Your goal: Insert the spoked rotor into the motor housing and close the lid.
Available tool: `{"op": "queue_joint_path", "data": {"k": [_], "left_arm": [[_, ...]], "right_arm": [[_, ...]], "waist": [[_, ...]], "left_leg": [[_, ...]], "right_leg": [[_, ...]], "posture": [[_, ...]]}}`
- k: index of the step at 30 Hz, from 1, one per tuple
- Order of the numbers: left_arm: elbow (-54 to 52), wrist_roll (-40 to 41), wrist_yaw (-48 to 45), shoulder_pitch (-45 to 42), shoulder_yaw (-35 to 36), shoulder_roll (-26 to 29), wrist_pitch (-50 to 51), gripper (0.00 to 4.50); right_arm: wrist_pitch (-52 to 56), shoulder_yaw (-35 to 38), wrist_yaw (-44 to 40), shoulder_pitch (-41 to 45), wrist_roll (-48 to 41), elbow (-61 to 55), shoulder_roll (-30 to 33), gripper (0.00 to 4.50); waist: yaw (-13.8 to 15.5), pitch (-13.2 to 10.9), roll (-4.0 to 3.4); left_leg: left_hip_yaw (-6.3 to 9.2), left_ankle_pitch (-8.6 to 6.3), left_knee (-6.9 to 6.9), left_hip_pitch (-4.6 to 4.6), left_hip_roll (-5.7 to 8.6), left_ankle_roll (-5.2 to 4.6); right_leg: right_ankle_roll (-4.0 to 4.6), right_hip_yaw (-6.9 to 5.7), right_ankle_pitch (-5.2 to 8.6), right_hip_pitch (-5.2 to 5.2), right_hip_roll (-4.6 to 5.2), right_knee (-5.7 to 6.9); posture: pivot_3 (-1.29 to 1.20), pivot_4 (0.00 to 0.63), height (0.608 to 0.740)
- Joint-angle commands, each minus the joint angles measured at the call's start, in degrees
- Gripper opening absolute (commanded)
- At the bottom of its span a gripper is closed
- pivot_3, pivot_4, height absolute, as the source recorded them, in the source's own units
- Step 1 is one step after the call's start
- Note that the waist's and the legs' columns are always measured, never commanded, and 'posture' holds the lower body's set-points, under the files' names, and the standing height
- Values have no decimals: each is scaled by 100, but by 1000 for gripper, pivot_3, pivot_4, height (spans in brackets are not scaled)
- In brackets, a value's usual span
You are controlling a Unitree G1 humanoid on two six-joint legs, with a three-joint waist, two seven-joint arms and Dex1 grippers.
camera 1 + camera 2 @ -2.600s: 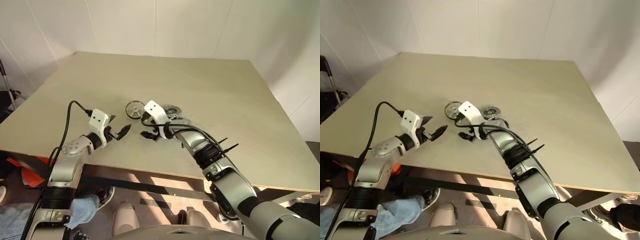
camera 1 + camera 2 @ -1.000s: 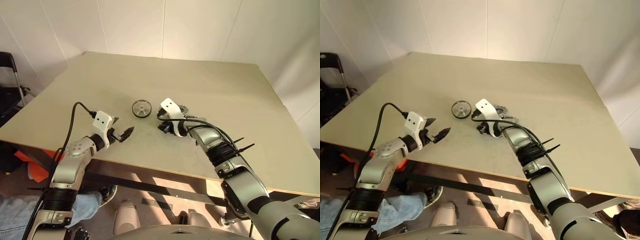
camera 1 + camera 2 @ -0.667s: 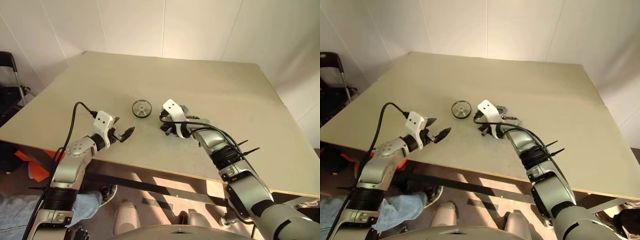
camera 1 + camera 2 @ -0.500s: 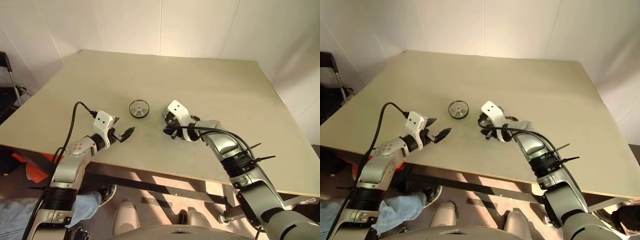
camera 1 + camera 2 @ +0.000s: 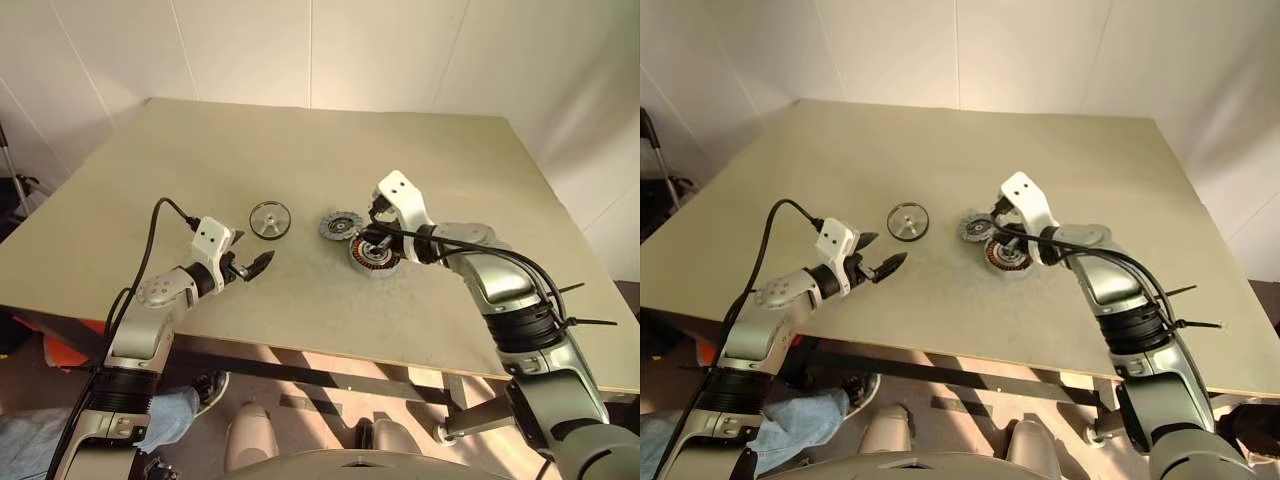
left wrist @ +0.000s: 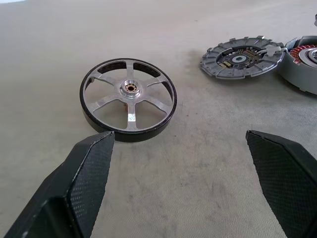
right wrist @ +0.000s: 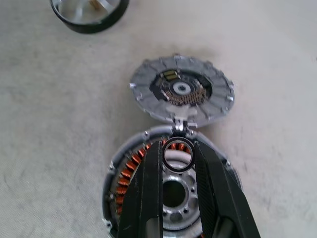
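The spoked rotor (image 6: pixel 128 99), a black-rimmed wheel with silver spokes, lies flat on the table (image 5: pixel 270 220). My left gripper (image 6: pixel 179 136) stands open just short of it, empty. The motor housing (image 7: pixel 128 171), with its ring of copper coils, sits to the right (image 5: pixel 375 258). The lid (image 7: pixel 182 94), a grey notched disc with a dark centre, lies open against it (image 5: pixel 341 226). My right gripper (image 7: pixel 177 148) hovers over the housing (image 5: pixel 376 238), shut on a small dark ring (image 7: pixel 177 159).
All the parts rest mid-way across the beige table (image 5: pixel 330 140), whose front edge runs close below both arms. White walls stand behind the table. A person's leg in jeans (image 5: pixel 172 415) shows under the front left edge.
My right gripper has risen and swung to the right, uncovering the lid and the housing. The left gripper has kept still. The whole picture has shifted with the camera.
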State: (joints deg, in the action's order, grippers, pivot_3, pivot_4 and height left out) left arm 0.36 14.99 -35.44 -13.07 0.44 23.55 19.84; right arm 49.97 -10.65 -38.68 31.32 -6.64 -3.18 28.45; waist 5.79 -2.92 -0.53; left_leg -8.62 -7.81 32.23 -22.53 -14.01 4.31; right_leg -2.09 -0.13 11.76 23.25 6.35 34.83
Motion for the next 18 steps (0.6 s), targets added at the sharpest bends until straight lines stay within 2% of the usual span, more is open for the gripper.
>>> {"op": "queue_joint_path", "data": {"k": [1,18], "left_arm": [[-27,-20,-44,-143,38,44,-112,4500],[-28,-59,-43,-129,87,57,-115,4500]], "right_arm": [[-109,107,20,-71,-39,-178,79,627],[-395,-88,304,-172,99,583,-128,627]], "waist": [[-8,0,0],[-26,1,1]], "left_leg": [[0,-2,0,4,0,-3],[-2,-5,3,48,3,-9]], "right_leg": [[0,2,0,0,-1,3],[1,7,-1,-38,-1,6]], "posture": [[0,0,740],[0,0,740]]}}
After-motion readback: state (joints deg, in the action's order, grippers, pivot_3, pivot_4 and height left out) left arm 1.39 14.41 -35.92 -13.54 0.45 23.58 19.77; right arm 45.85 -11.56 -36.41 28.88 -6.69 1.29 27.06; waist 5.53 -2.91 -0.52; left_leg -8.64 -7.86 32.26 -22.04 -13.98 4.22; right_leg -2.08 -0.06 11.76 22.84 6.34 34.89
